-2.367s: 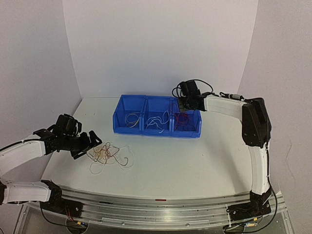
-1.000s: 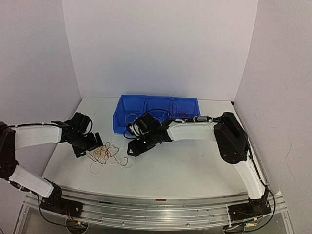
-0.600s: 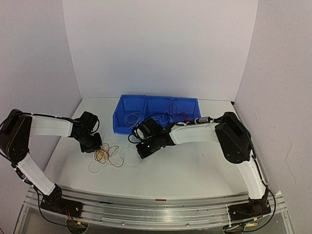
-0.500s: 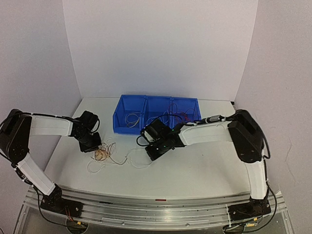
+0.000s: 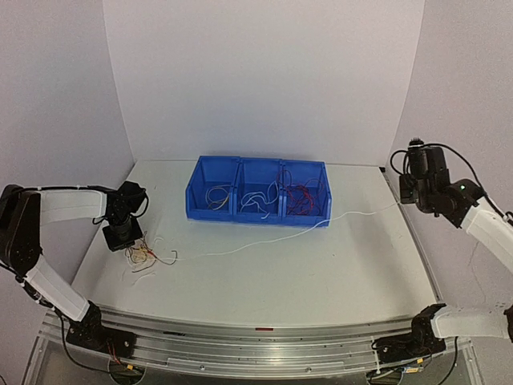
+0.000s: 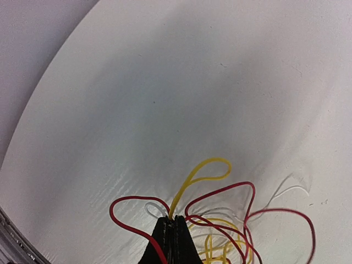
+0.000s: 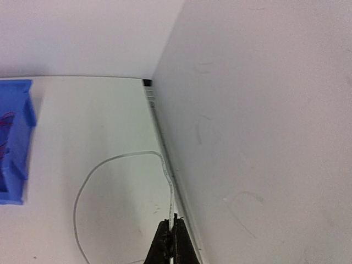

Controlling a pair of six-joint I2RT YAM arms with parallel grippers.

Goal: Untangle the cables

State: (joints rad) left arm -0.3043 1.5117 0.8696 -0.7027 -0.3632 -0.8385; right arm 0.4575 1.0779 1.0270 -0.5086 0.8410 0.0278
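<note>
Top external view, near edge first: on the white table (image 5: 264, 281), the left gripper (image 5: 127, 243) points down at the near-left side. Its jaws are pinched together on a small tangle of cables (image 5: 144, 255) in red, yellow and white, which lies on the surface just to its right. Left wrist view shows the fingertips closed on several strands at once, with red and yellow ones looping out from between them. 1 white cable (image 5: 264, 243) leaves the tangle in a long, nearly straight line across the table, passing just in front of the blue bin (image 5: 256, 210). It ends at the right gripper (image 7: 172, 223), raised at the table's right edge beside the side wall (image 7: 264, 137). Right wrist view shows those jaws clamped on the strand, which runs up from the fingertips and curves back over the table. Farther back, the bin holds 3 compartments side by side: tan and white cables in the left, white in the middle, red in the right.
</note>
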